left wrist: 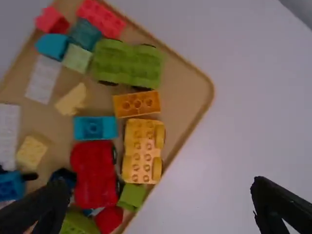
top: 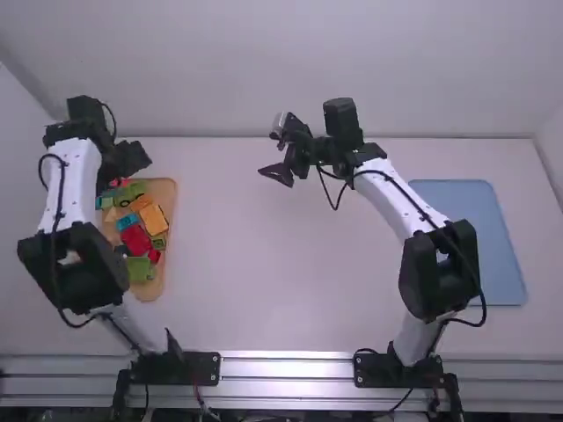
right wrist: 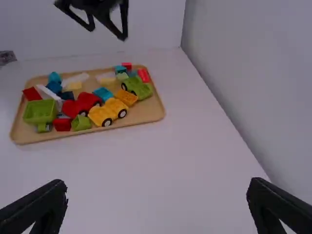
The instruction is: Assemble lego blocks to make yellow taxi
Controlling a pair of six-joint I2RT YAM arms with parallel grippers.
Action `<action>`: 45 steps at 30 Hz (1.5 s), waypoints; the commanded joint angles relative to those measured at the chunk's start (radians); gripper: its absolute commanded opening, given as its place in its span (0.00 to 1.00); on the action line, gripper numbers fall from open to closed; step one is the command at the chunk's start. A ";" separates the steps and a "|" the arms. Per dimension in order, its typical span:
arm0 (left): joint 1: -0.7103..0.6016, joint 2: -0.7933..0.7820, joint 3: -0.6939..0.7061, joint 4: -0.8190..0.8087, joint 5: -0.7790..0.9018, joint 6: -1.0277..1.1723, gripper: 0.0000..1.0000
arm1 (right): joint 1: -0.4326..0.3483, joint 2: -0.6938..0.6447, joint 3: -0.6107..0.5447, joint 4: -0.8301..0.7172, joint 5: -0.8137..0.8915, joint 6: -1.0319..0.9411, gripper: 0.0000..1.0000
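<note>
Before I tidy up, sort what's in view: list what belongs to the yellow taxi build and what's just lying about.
Likely for the taxi:
yellow wheeled base
orange-yellow brick
perhaps the small pale yellow block

Probably just lying about:
red wheeled base
green wheeled base
green tub-shaped piece
blue tray, unless meant for the finished taxi
</note>
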 commanded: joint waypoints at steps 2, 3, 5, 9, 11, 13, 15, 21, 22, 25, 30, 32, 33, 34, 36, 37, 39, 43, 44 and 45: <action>-0.046 0.050 -0.008 -0.007 -0.073 -0.014 0.99 | 0.000 0.010 0.033 0.001 -0.010 0.008 0.99; -0.055 0.067 -0.016 -0.010 -0.077 -0.013 0.99 | 0.000 0.010 0.033 0.000 -0.009 0.008 0.99; -0.059 0.086 -0.027 -0.018 -0.078 -0.014 0.99 | 0.000 0.010 0.033 -0.002 -0.010 0.009 0.99; -0.046 0.121 -0.085 -0.013 -0.050 -0.010 0.96 | 0.000 0.010 0.032 -0.002 -0.005 0.007 0.99; -0.034 0.137 -0.121 -0.013 -0.038 0.001 0.92 | 0.000 0.010 0.032 -0.003 0.018 0.010 0.99; -0.031 0.144 -0.159 0.001 -0.044 -0.001 0.90 | 0.000 0.010 0.032 -0.003 0.039 0.009 0.99; -0.037 0.144 -0.219 0.044 -0.036 0.031 0.88 | 0.000 0.010 0.032 -0.006 0.053 0.009 0.99; -0.050 0.144 -0.328 0.149 -0.018 0.042 0.86 | 0.001 0.010 0.032 -0.005 0.087 0.010 0.99; -0.048 0.144 -0.348 0.176 -0.018 0.042 0.74 | -0.002 0.010 0.032 -0.006 0.098 0.009 0.99; -0.043 0.144 -0.379 0.222 -0.019 0.042 0.73 | -0.002 0.010 0.032 -0.006 0.099 0.010 0.99; -0.043 0.144 -0.406 0.241 -0.058 0.043 0.79 | -0.002 0.010 0.032 -0.006 0.099 0.009 0.99; -0.043 0.144 -0.411 0.250 -0.078 0.035 0.79 | -0.004 0.010 0.032 -0.006 0.098 0.009 0.99; -0.043 0.144 -0.416 0.261 -0.082 0.035 0.81 | -0.005 0.010 0.032 -0.006 0.098 0.009 0.99; -0.044 0.144 -0.420 0.269 -0.077 0.035 0.81 | -0.005 0.010 0.032 -0.006 0.096 0.009 0.99; -0.043 0.144 -0.431 0.295 -0.066 0.035 0.80 | -0.006 0.010 0.032 -0.006 0.096 0.009 0.99; -0.043 0.144 -0.438 0.307 -0.069 0.035 0.80 | -0.006 0.010 0.032 -0.007 0.095 0.009 0.99; -0.043 0.144 -0.455 0.329 -0.070 0.035 0.80 | -0.006 0.010 0.032 -0.010 0.096 0.008 0.99; -0.043 0.144 -0.487 0.367 -0.071 0.035 0.79 | -0.006 0.010 0.032 -0.014 0.096 0.008 0.99; -0.043 0.144 -0.493 0.379 -0.072 0.035 0.77 | -0.006 0.010 0.032 -0.014 0.096 0.008 0.99; -0.043 0.144 -0.494 0.381 -0.072 0.034 0.75 | -0.006 0.010 0.032 -0.013 0.096 0.008 0.99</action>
